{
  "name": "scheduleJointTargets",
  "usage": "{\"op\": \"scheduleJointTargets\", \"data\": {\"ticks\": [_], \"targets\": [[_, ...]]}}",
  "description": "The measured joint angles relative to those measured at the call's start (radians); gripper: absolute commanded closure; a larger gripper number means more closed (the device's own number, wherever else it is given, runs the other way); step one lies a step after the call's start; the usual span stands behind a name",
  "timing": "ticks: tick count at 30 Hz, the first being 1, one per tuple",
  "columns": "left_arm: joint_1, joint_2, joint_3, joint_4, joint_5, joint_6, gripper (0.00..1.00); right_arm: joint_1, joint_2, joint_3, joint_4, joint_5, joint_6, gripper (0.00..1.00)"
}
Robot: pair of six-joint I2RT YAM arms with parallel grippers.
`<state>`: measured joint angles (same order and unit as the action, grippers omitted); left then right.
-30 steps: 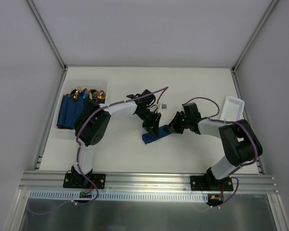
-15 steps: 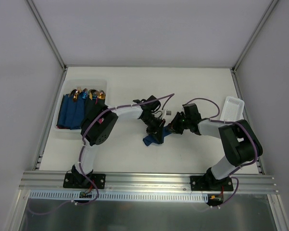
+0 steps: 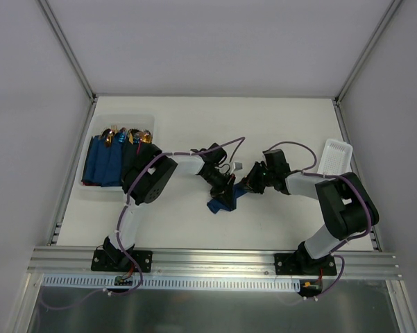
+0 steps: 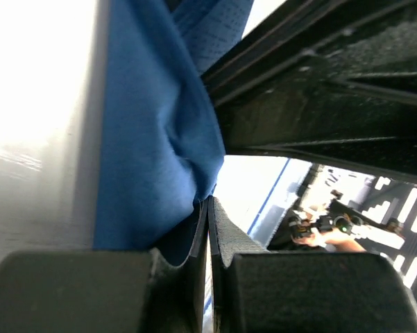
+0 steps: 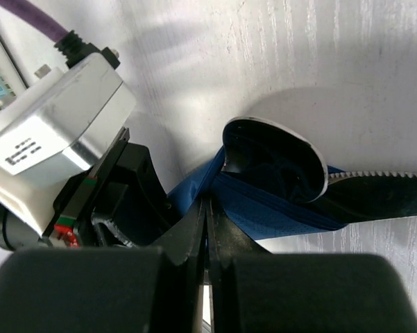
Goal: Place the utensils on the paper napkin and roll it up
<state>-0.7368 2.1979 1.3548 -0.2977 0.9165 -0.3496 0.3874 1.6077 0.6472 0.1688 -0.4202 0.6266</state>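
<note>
The dark blue paper napkin (image 3: 218,203) lies crumpled mid-table, folded over the utensils. In the right wrist view a shiny spoon bowl (image 5: 277,163) and a serrated knife edge (image 5: 385,175) stick out of the napkin (image 5: 284,211). My left gripper (image 3: 226,191) is low over the napkin's lower part. In its wrist view the left gripper (image 4: 209,202) is shut, with the edge of the napkin (image 4: 152,139) at its tips. My right gripper (image 3: 245,185) comes in from the right and nearly touches the left one. In its wrist view the right gripper (image 5: 207,202) is shut on a napkin fold.
A clear bin (image 3: 90,187) at the left holds several dark blue rolled bundles (image 3: 104,161) with copper-gold tips. A white tray (image 3: 334,155) stands at the right edge. The left wrist's silver camera block (image 5: 55,125) sits close to my right fingers.
The left gripper has moved down onto the napkin. The napkin has bunched into a shorter bundle, and the two grippers are closer together.
</note>
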Motion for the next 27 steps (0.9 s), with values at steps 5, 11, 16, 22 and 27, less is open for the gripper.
{"op": "scheduleJointTargets", "data": {"ticks": [5,11,16,22,27], "targets": [[0.019,0.017,-0.011,0.026,0.047,-0.010,1.00,-0.006,-0.006,0.004,-0.019,-0.004,-0.012,0.87],[0.026,0.031,-0.011,0.037,0.083,-0.013,1.00,-0.043,-0.060,0.011,-0.138,0.013,-0.072,0.82],[0.032,0.038,-0.009,0.040,0.102,-0.023,1.00,-0.056,-0.142,0.073,-0.245,0.020,-0.120,0.83],[0.032,0.039,-0.009,0.042,0.104,-0.029,1.00,-0.050,-0.185,0.105,-0.248,0.014,-0.115,0.89],[0.032,0.039,-0.009,0.042,0.104,-0.030,1.00,-0.026,-0.142,0.104,-0.248,0.013,-0.103,0.90]]}}
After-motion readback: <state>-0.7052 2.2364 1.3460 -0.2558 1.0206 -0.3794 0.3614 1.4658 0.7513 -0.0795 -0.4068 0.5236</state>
